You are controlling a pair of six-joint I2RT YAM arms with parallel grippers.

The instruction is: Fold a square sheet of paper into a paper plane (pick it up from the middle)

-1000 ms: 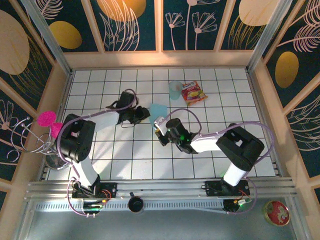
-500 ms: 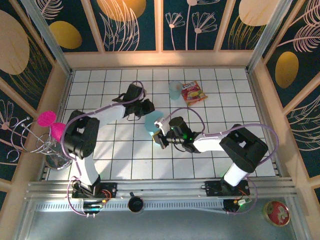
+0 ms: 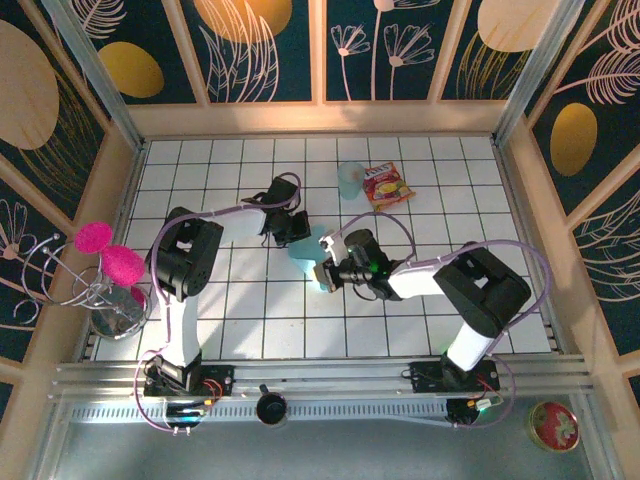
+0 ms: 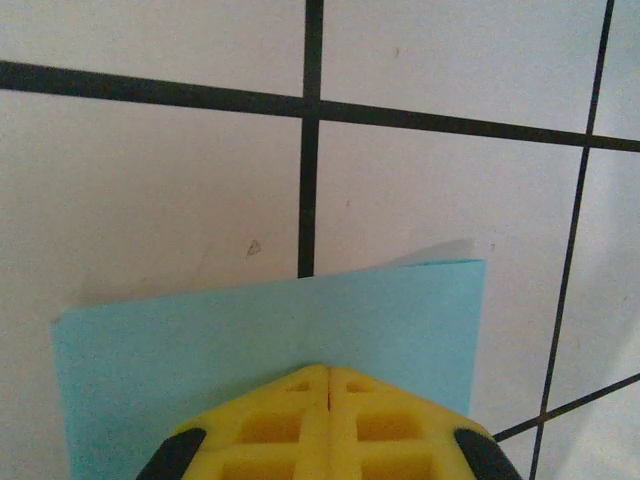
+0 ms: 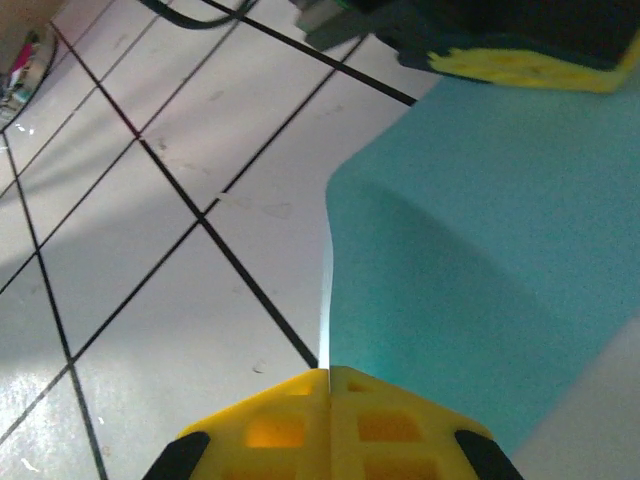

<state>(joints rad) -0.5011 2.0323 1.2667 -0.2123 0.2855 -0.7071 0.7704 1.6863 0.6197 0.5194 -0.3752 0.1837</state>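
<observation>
The square sheet of paper (image 3: 304, 249), light teal, hangs bent between my two grippers near the middle of the tiled floor. My left gripper (image 3: 297, 231) is shut at the sheet's far edge. In the left wrist view its yellow jaws (image 4: 328, 369) meet, and the paper (image 4: 400, 320) spreads to both sides of them. My right gripper (image 3: 322, 264) is shut on the near edge. In the right wrist view the sheet (image 5: 470, 250) rises edge-on out of the closed jaws (image 5: 328, 371) and curves away to the left gripper (image 5: 520, 64). No paper plane shape shows.
A pale blue cup (image 3: 350, 180) and a red-and-yellow snack packet (image 3: 388, 186) lie just behind the grippers. A wire stand with pink flowers (image 3: 108, 262) sits at the left wall. Wooden walls (image 3: 520, 220) border the white tiles.
My left gripper has swung right to the paper's far edge and closed there. The right gripper has stayed shut on the sheet, which has sunk lower and bent.
</observation>
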